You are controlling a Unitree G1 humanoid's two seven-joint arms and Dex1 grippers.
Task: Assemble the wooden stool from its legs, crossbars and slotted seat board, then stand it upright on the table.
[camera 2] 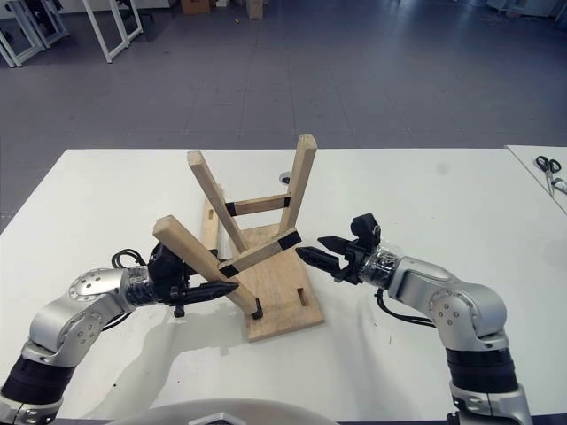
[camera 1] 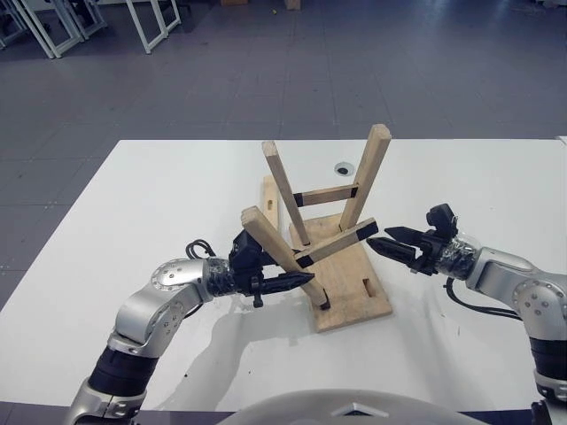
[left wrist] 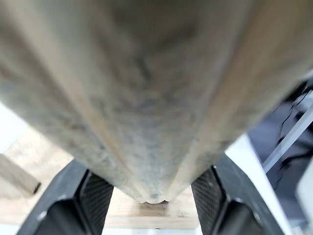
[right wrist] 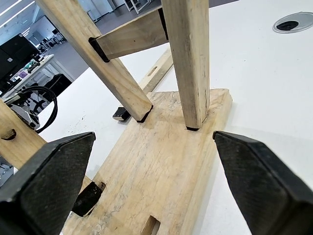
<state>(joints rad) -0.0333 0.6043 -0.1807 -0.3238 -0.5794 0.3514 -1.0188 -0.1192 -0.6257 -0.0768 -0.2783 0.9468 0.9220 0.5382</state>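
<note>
Wooden seat board (camera 1: 359, 301) lies flat on white counter (camera 1: 159, 195), legs up. Left gripper (camera 1: 304, 280) pinches the tilted near leg (camera 1: 268, 239). Right gripper (camera 1: 377, 238) sits just beside the crossbar (camera 1: 337, 243). Left wrist: leg clamped between fingers (left wrist: 93, 200). Right wrist: fingers (right wrist: 49, 181) spread, board between them.

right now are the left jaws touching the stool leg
Touching. The left wrist view shows the leg pinched between the jaws of the left gripper, wood against both pads.

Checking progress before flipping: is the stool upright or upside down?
Upside down: the seat board lies flat on the table, and its legs point up.
</note>
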